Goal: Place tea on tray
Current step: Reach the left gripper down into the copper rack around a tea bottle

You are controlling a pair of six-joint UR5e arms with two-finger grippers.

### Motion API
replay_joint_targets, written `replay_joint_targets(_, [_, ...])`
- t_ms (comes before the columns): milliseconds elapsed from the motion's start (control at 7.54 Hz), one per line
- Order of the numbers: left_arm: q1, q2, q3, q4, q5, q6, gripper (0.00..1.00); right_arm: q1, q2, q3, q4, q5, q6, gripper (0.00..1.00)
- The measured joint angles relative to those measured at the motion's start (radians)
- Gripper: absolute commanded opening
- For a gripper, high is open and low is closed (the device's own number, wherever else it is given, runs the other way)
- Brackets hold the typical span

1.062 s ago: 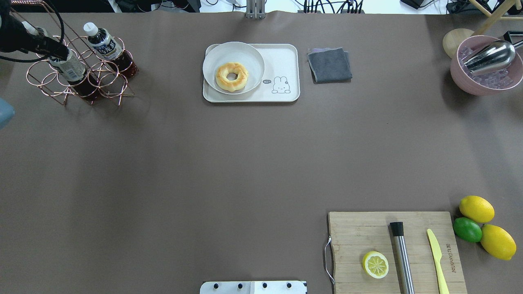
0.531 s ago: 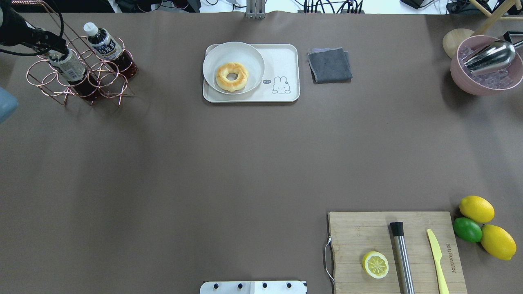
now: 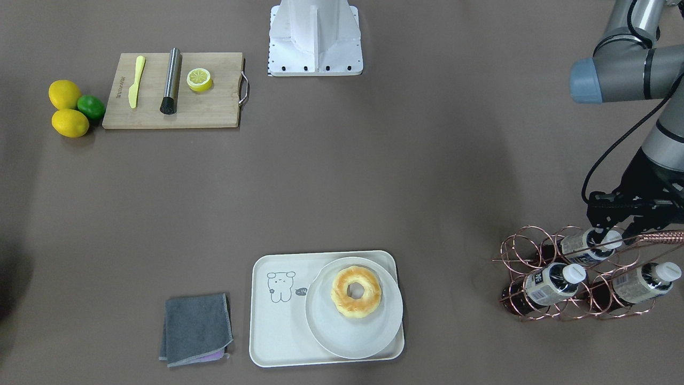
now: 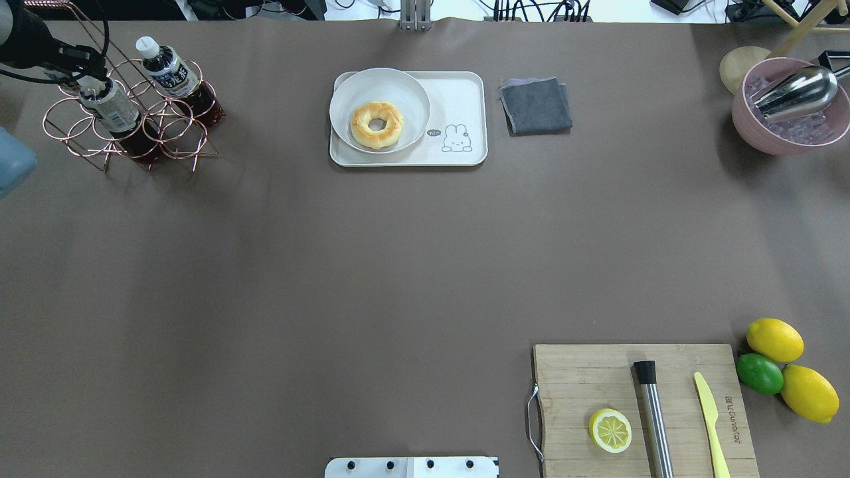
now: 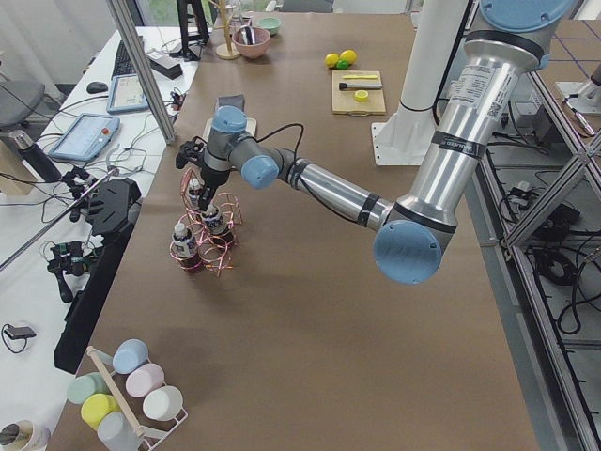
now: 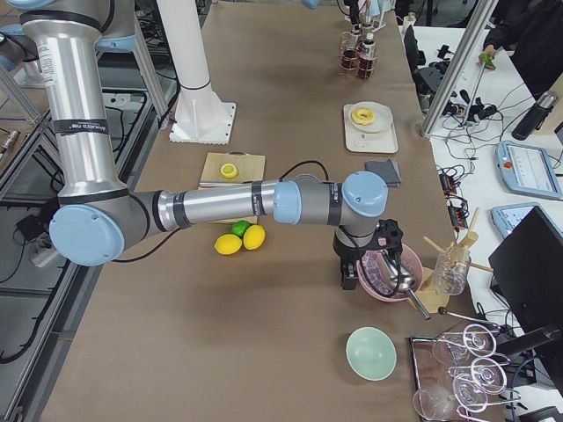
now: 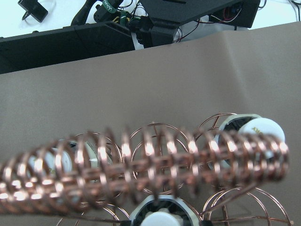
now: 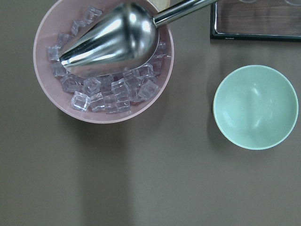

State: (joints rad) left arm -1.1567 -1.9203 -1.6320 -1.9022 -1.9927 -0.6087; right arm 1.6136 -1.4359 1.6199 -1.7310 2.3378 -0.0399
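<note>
At the copper rack (image 3: 662, 236), we are observing the left gripper (image 3: 607, 231) straddling the tea (image 3: 580, 245) cap; it is not clamping yet. The right gripper (image 6: 344, 274) is open.

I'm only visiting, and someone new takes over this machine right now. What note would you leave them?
Left gripper: part open around the cap of the tea, which lies in the copper rack.
Right gripper: above the ice bowl; open.
Tray: holds a plate with a doughnut; bear side bare.
Done: tea reached. Left: grip it, pull it out, set it on the tray.
</note>
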Motion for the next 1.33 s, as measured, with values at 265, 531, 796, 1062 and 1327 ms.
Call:
replay_joint_targets(265, [-0.001,-0.013,0.015,-0.001,-0.001,-0.003,0.57,0.0,0.0,0.0,-0.001,0.0,0.0,1.0])
replay_joint_targets(531, [-0.001,-0.013,0.018,-0.002,-0.003,-0.002,0.57,0.0,-0.001,-0.001,-0.001,0.0,0.0,1.0])
replay_joint_targets(796, [-0.001,-0.011,0.019,-0.003,-0.003,0.0,0.57,0.0,-0.001,-0.001,-0.001,0.0,0.0,1.0])
replay_joint_targets(1062, [-0.001,-0.007,0.019,-0.003,-0.003,0.002,0.57,0.0,-0.001,0.0,-0.001,0.0,0.0,1.0])
replay_joint_targets(1327, [0.0,-0.003,0.021,-0.004,-0.003,0.002,0.3,0.0,-0.001,0.0,-0.001,0.0,0.0,1.0])
